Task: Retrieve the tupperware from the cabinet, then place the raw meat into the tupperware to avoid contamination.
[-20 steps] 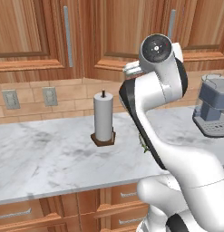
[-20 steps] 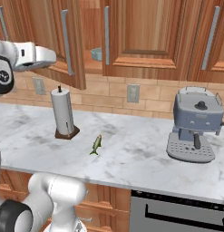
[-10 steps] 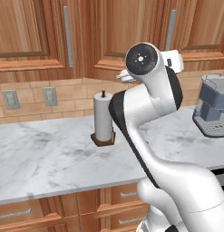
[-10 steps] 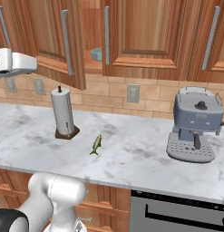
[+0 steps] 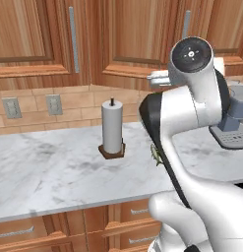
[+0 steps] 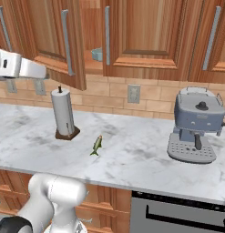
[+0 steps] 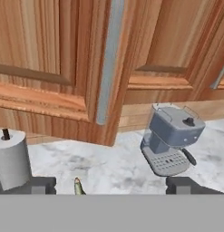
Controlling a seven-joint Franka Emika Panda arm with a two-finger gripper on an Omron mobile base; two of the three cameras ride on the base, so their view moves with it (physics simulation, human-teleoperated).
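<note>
Cabinet (image 6: 132, 41): reddish-brown wall unit above the counter; one panelled door (image 6: 63, 43) swung open toward the front, its long silver bar handle (image 7: 109, 63) upright and close before the hand camera.
Counter (image 6: 132, 159): white marble, running left to right under the cabinet.
Coffee machine (image 6: 196, 125): grey-blue, standing toward the counter's right end, near the back wall.
Paper towel roll (image 6: 63, 113): upright on a dark base, toward the counter's left part, mid-depth.
Tupperware (image 6: 97, 54): pale blue-grey, inside the opened cabinet on the lower shelf, only partly seen in the gap beside the door.
Raw meat (image 6: 97, 144): lying flat on the counter right of the roll, nearer the front edge; long axis slanted front-left to back-right; which end is the head cannot be told.
Gripper (image 7: 111, 186): fingers (image 7: 38, 185) spread wide, nothing between them.
</note>
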